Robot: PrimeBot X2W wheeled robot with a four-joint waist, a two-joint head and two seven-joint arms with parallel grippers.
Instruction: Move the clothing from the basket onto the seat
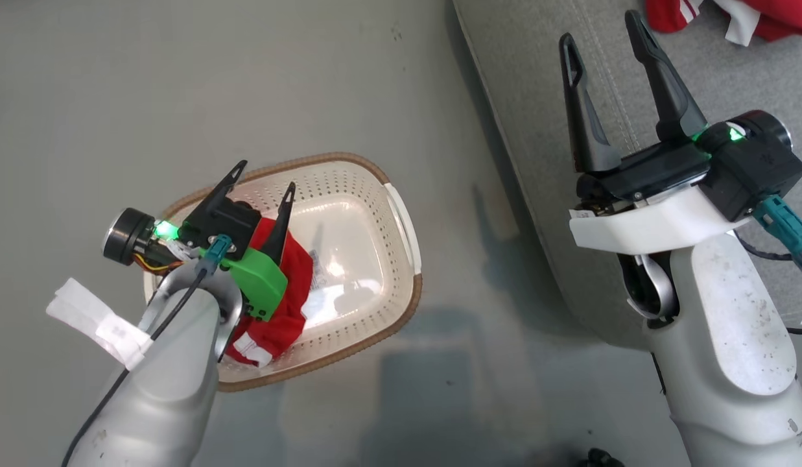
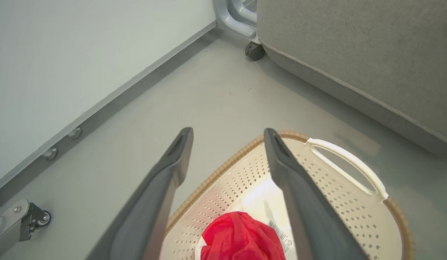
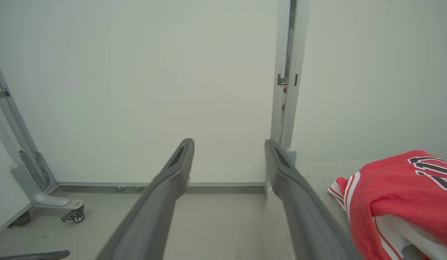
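Note:
A crumpled piece of red clothing (image 1: 285, 305) lies in the left half of the cream basket (image 1: 375, 272) on the floor; the left wrist view shows the clothing (image 2: 241, 236) under my fingers and the basket rim (image 2: 396, 213). My left gripper (image 1: 264, 176) hangs open just above it, nothing between its fingers. A red jersey (image 1: 718, 16) with white stripes lies on the grey seat (image 1: 537, 78) at the top right, and the right wrist view shows the jersey (image 3: 407, 191) too. My right gripper (image 1: 601, 32) is open and empty over the seat's edge.
The grey floor (image 1: 180, 78) surrounds the basket. A pale wall with a baseboard (image 2: 111, 97) runs to the left. Caster wheels (image 2: 254, 50) stand by the seat's corner, and a wheeled frame foot (image 3: 53, 207) stands by the wall.

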